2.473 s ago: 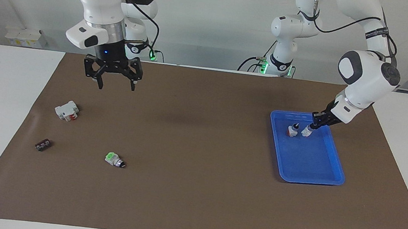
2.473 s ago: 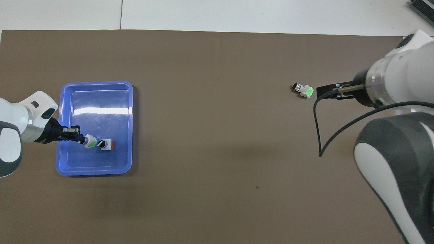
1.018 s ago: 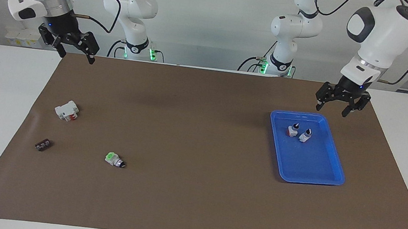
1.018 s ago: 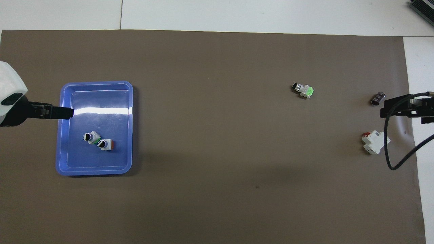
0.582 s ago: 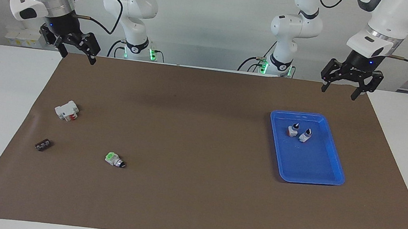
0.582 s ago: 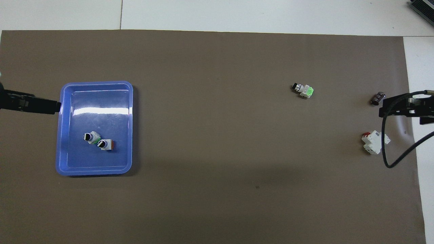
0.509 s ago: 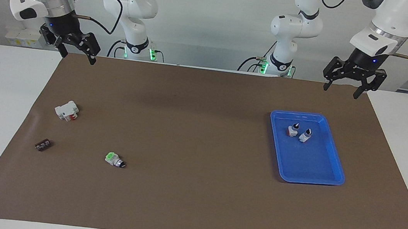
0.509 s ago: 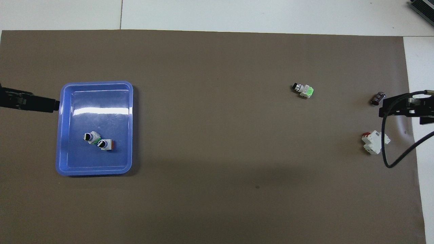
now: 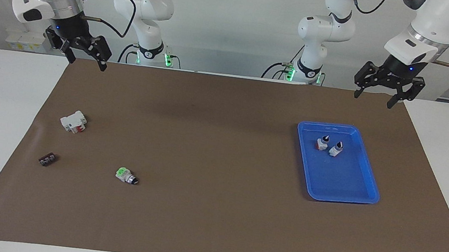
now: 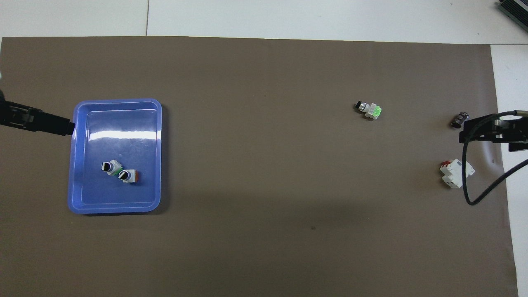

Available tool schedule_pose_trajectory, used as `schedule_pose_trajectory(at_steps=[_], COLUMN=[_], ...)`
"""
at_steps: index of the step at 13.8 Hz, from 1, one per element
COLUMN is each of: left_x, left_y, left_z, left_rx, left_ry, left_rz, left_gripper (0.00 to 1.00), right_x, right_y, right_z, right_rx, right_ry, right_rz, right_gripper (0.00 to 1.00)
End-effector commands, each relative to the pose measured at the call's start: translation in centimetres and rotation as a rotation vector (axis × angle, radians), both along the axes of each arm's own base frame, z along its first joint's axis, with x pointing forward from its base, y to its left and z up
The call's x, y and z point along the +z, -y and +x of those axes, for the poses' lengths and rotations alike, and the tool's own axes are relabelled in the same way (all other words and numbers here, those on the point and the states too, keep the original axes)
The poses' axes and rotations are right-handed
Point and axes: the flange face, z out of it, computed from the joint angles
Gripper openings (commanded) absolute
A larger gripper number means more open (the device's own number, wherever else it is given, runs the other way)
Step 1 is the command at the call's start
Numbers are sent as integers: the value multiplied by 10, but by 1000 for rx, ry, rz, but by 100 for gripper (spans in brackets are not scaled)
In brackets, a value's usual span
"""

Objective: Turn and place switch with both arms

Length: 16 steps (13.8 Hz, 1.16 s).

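Note:
The switch (image 9: 336, 149) (image 10: 109, 167), whitish with a black knob tip, stands in the blue tray (image 9: 342, 199) (image 10: 113, 209) beside a black-knobbed switch with a red base (image 9: 322, 143) (image 10: 129, 176). Nothing holds it. My left gripper (image 9: 373, 100) (image 10: 62, 126) hangs open and empty, high over the tray. My right gripper (image 9: 86, 64) (image 10: 464, 133) also hangs open and empty, high over the mat toward the right arm's end.
A brown mat (image 9: 211, 163) covers the table. Toward the right arm's end lie a switch with a bright green block (image 9: 126, 175) (image 10: 368, 109), a white breaker with red parts (image 9: 74, 121) (image 10: 456, 173) and a small dark part (image 9: 47, 159) (image 10: 459, 119).
My left gripper let go of the switch in the tray, then rose and moved a little away from the robots. My right gripper moved a little outward over the mat and now hangs still.

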Motion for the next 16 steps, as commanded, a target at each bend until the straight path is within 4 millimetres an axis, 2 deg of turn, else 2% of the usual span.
schedule_pose_trajectory(at_steps=[1,3,4,5,7,12,14,16], left_x=[14,16,26,24,23,17,18,16], left_y=[12,7,0,4,-7,-7,-15,-7], left_z=[-4,-10,-17,-21,-24,-22,-26,-30], left_rx=[-21,-8,6,-4,20,41,57,90], left_ry=[-16,-30,-8,-19,-31,-50,-64,-85], left_rz=[32,35,28,29,31,37,39,44], left_gripper=[100,100,100,100,100,100,100,100], right_x=[-1,0,0,-1,-1,-6,-7,-8], right_y=[2,6,9,9,9,5,3,3], right_z=[-5,-4,-4,-5,-5,-4,-4,-4], right_rx=[-9,55,87,86,86,84,75,73], right_ry=[5,9,13,7,7,14,14,13], right_rz=[11,10,10,12,12,12,13,13], right_gripper=[100,100,100,100,100,100,100,100])
